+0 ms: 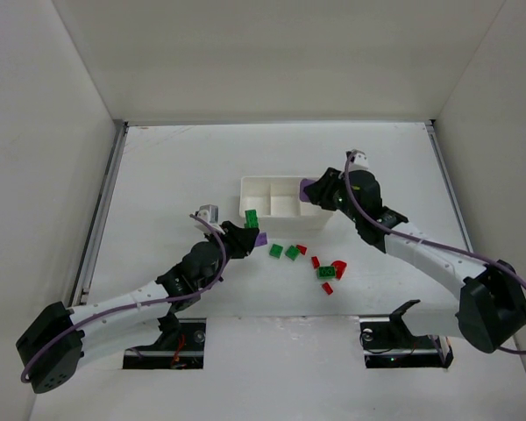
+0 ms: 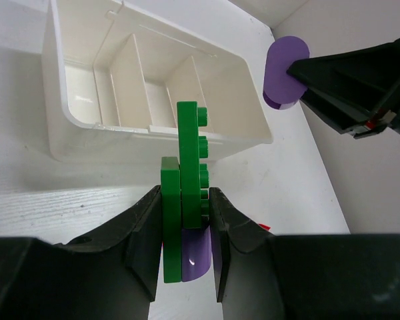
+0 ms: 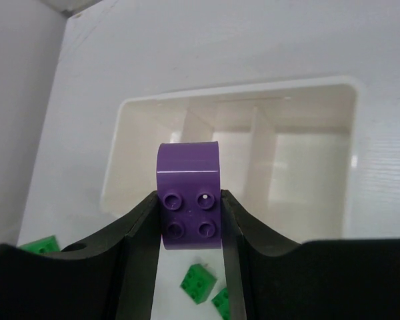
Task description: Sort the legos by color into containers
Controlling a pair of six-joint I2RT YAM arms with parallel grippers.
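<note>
Green legos (image 2: 189, 150), perhaps two, clamped in left tool (image 2: 185, 217)

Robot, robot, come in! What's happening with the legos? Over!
Left gripper shut on green lego beside tray. Right gripper shut on purple lego at tray's right end. Green and red legos loose on table. Nothing blocking.
</note>
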